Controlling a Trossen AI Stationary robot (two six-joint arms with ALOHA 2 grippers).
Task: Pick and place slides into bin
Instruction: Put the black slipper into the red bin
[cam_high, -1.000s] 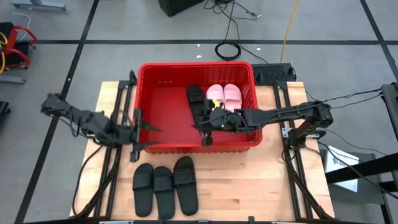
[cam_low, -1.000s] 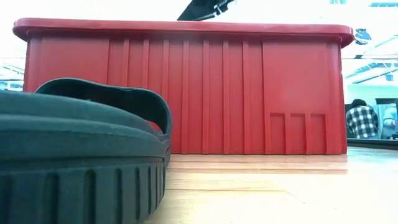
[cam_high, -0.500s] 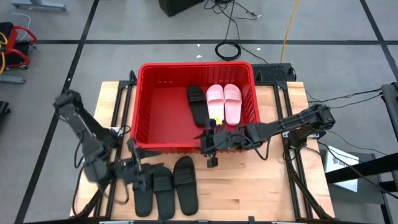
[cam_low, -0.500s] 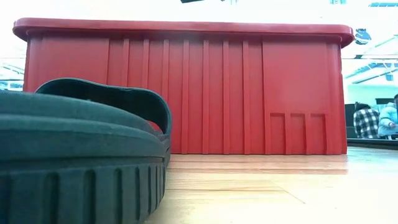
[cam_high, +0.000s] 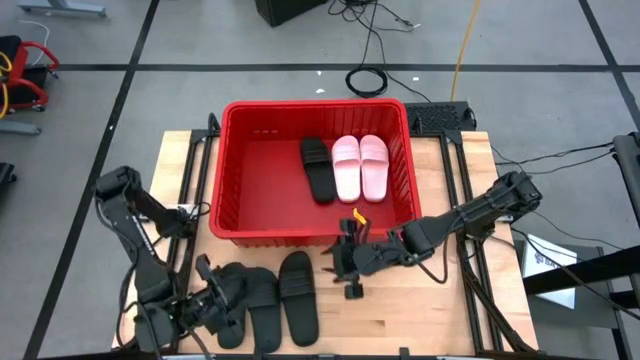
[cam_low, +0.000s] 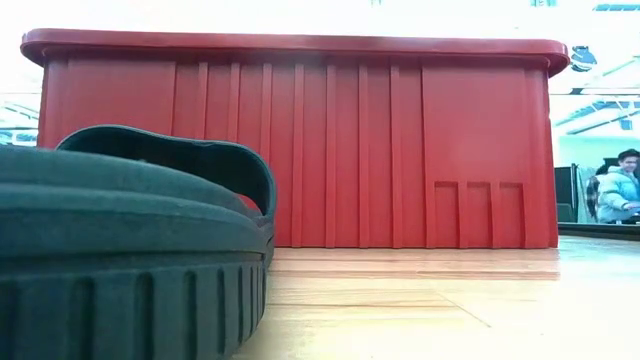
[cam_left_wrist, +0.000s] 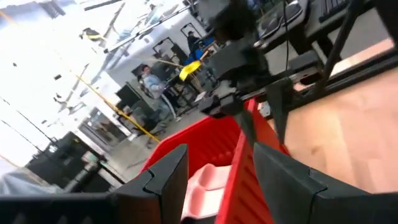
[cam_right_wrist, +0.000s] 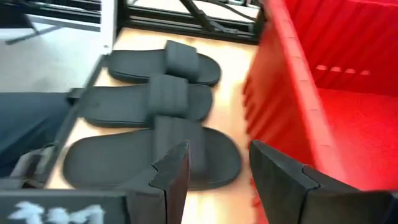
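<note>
Jaws parted and empty, the right gripper (cam_high: 349, 262) has pulled back out of the red bin (cam_high: 228, 160) to the table, facing the three black slides (cam_right_wrist: 155, 127) still waiting there. The left gripper (cam_high: 215, 300), also open, has swung down over them. One black slide (cam_high: 317, 168) and the pink pair (cam_high: 359, 165) lie in the bin. Which slide the left gripper targets is hidden beneath it.

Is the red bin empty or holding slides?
Holding three: one black slide and two pink slides lie flat in the bin.
</note>
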